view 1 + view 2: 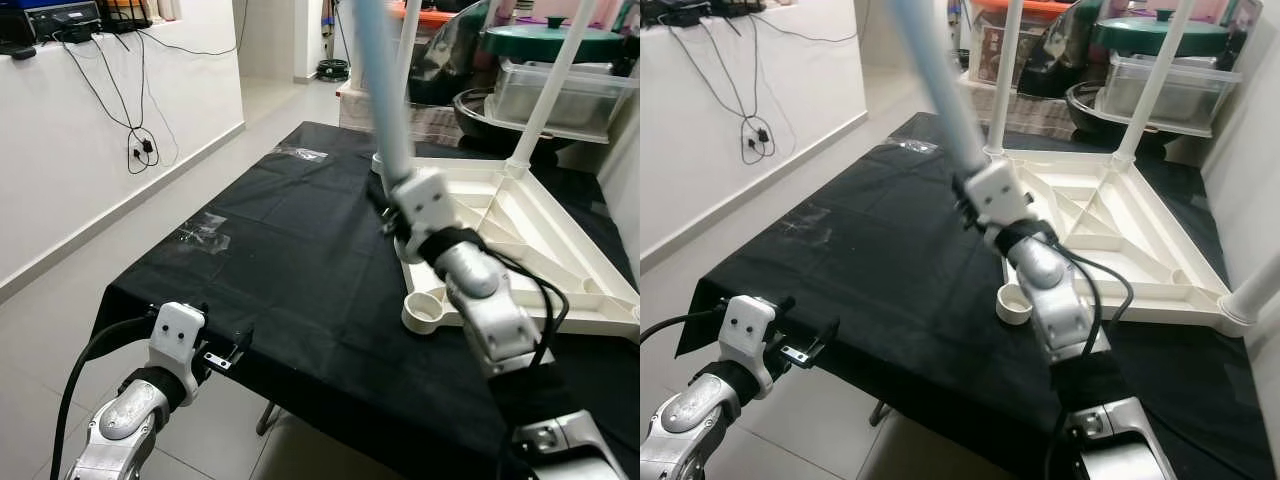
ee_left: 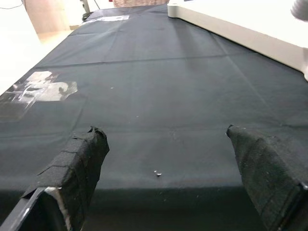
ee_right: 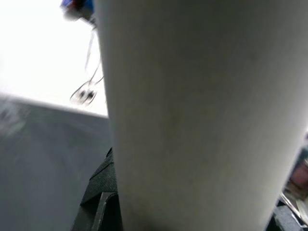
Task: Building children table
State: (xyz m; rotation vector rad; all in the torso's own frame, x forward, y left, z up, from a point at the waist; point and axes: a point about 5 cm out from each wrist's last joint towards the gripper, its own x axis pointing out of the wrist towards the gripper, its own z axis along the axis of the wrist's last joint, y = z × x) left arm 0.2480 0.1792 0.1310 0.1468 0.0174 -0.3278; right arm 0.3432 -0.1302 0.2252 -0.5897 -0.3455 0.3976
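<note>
A white children's table top [image 1: 520, 318] lies upside down on the black-covered table [image 1: 290, 250], right of centre. Two white legs [image 1: 550, 85] [image 1: 405, 60] stand upright in its far corners, and a third leg [image 1: 1250, 295] shows at the near right corner. The near left socket [image 1: 1015, 303] is an open round cup. My right gripper [image 1: 965, 205] is shut on a pale leg [image 1: 935, 80], held tilted above the top's left edge; the leg [image 3: 192, 115] looms close in the right wrist view. My left gripper [image 1: 225, 355] is open and holds nothing at the table's near left edge, its fingers [image 2: 77, 168] over the cloth.
Clear tape patches [image 1: 205, 232] stick to the cloth. Behind the table are a plastic box [image 1: 560, 95], a green-lidded pot [image 1: 550, 40] and a dark bowl. A white wall with hanging cables and a socket [image 1: 140, 150] runs along the left, with tiled floor below.
</note>
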